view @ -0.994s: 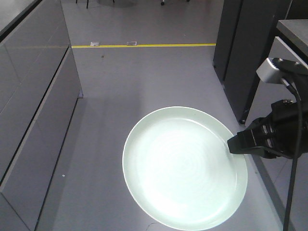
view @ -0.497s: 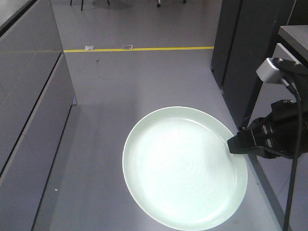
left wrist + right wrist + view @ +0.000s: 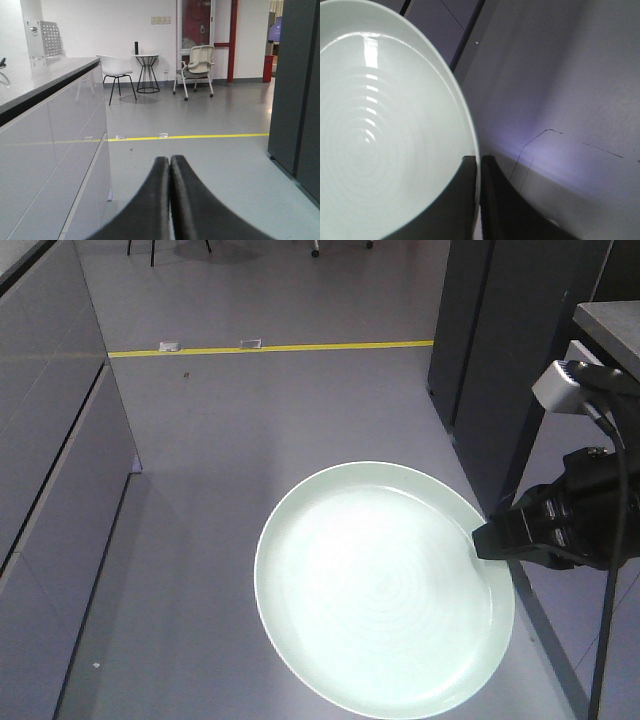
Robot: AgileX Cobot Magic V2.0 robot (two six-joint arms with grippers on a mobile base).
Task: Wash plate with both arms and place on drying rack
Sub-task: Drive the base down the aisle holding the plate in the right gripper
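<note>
You have one plate (image 3: 385, 590) and two hands, the right hand (image 3: 479, 540) and the left hand (image 3: 170, 161). You also see two chairs, a white chair (image 3: 116, 67) and a beige chair (image 3: 198, 62), and one yellow floor line (image 3: 200, 136).

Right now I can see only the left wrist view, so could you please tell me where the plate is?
Observer: The right gripper holds the plate by its rim, out over the floor.
Operator: Thank you; how do the fingers sit on it?
Observer: In the right wrist view, one finger lies on the plate's face and the other behind the rim.
Operator: Is anything on the plate?
Observer: No, its face looks bare, with only faint rings and glare.
</note>
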